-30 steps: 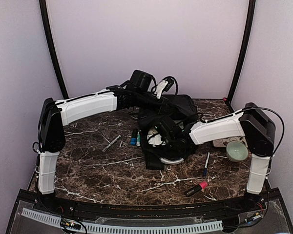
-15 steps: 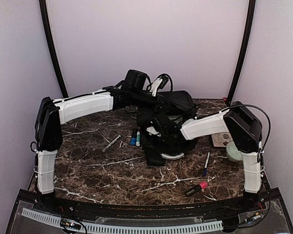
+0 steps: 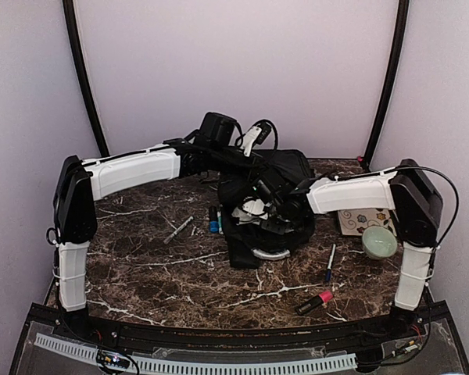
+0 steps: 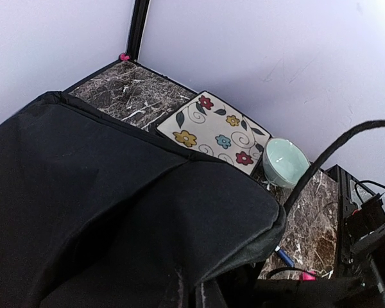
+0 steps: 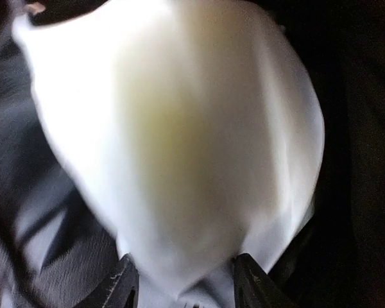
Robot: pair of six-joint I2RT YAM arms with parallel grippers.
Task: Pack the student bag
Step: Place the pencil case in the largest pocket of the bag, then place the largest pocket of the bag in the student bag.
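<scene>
1. The student bag lies in the centre of the frame, on the marble table.
2. The right gripper is at its opening, jaws parted, with a white object between them.
3. The left gripper, closed, is at the bag's top edge.

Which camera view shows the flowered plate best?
Left wrist: the flowered plate shows nearly whole, patterns clear. The top view shows only a part, under the right arm. The right wrist view shows none.
</scene>
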